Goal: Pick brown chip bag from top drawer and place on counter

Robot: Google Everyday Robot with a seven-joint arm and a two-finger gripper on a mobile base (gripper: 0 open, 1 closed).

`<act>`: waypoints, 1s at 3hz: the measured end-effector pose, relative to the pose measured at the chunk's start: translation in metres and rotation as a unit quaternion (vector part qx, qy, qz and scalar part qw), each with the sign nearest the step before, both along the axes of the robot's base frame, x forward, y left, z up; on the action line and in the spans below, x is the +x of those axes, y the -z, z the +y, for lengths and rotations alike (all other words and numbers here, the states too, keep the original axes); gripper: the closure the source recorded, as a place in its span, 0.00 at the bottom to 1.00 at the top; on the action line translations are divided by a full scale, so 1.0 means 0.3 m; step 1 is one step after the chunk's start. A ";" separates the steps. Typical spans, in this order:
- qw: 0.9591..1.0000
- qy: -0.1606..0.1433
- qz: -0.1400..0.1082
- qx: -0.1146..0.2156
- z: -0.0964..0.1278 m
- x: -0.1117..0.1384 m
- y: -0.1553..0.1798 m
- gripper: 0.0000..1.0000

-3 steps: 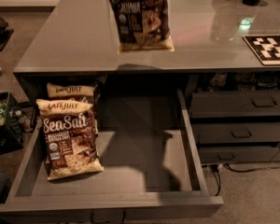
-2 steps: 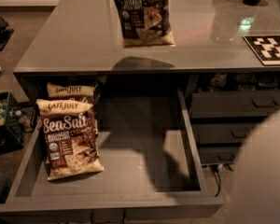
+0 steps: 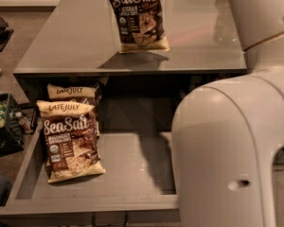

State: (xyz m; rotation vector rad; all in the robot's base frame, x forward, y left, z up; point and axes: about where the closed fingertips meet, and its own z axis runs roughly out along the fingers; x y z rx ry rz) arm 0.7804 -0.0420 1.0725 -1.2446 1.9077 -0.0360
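A brown chip bag [image 3: 72, 141] lies flat at the left of the open top drawer [image 3: 132, 174], its cream "Late July" band toward the back. A second identical bag [image 3: 73, 92] lies behind it, half under the counter. A third identical bag [image 3: 138, 15] hangs upright from my gripper over the grey counter [image 3: 61, 46]. My white arm [image 3: 236, 126] fills the right side of the camera view and hides the drawer's right part. My gripper is out of view.
A dark crate [image 3: 2, 126] with items stands on the floor left of the drawer. A dark object [image 3: 0, 25] lies on the floor at far left. The drawer's middle floor is bare grey.
My arm has swung in from the right and now covers the right side, hiding the handled drawers and the marker on the counter. The bags in the drawer have not moved.
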 end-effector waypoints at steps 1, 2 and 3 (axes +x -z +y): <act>1.000 -0.015 0.020 -0.006 0.059 0.046 0.079 1.00; 0.999 -0.030 0.036 -0.006 0.115 0.075 0.149 1.00; 0.999 -0.031 0.036 -0.005 0.118 0.078 0.154 0.81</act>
